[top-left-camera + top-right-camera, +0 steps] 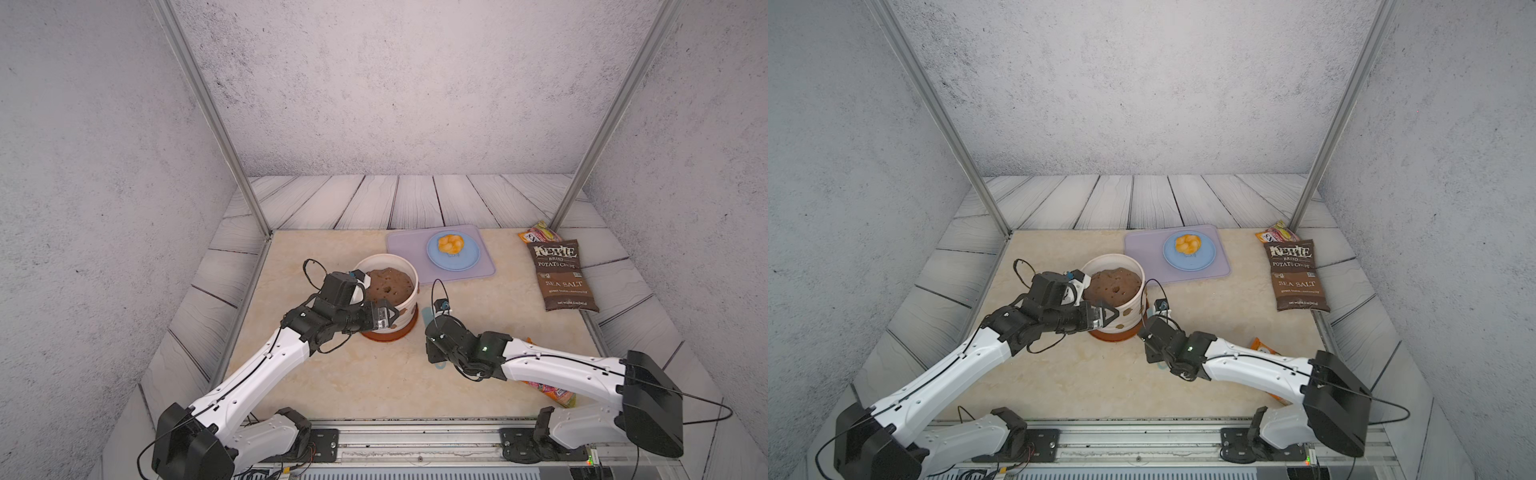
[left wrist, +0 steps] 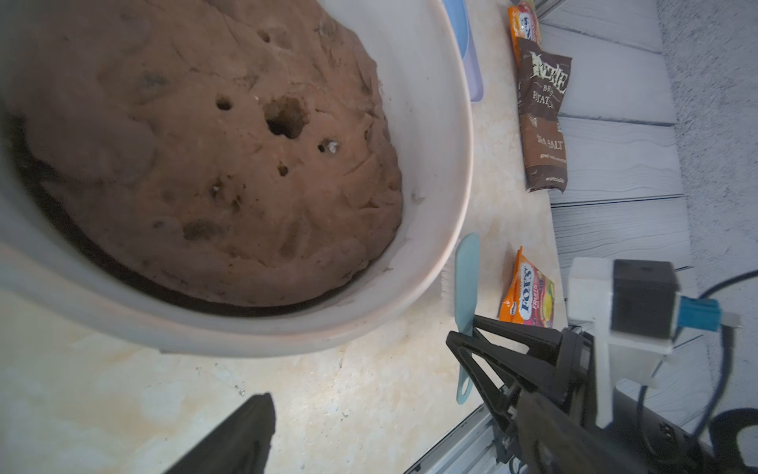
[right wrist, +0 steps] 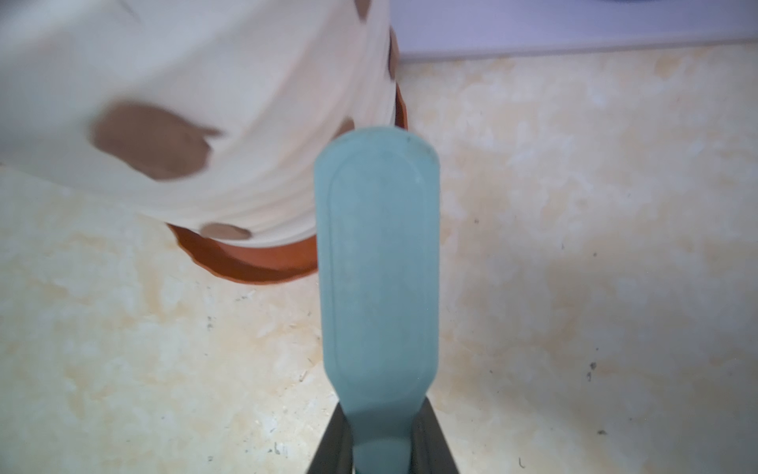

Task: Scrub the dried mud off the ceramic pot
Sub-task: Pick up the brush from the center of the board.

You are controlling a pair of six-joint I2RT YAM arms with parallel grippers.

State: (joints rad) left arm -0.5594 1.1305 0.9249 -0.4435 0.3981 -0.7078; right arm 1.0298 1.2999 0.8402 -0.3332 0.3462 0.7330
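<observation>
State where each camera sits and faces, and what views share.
Top views: high above the base, looking down at the table; left arm, right arm show.
Left wrist: beside the ceramic pot, facing its soil; open left end effector shows.
Right wrist: low, facing dried mud on the pot; right end effector grips teal brush.
Wrist views share pot and brush.

Walls: grey speckled plaster-like panels (image 1: 395, 83) on the far, left and right sides.
Floor: pale grey wood-grain planks (image 1: 415, 199) border the table on the far, left and right sides.
Table: a cream marbled top (image 1: 374, 382) fills the middle.
Frame: two slanting silver metal posts, the left post (image 1: 210, 112) and the right post (image 1: 618, 112), rise from the table's far corners.
Near edge: a metal rail (image 1: 415, 442) runs along the near side.
Light: even and soft, with faint shadows.
</observation>
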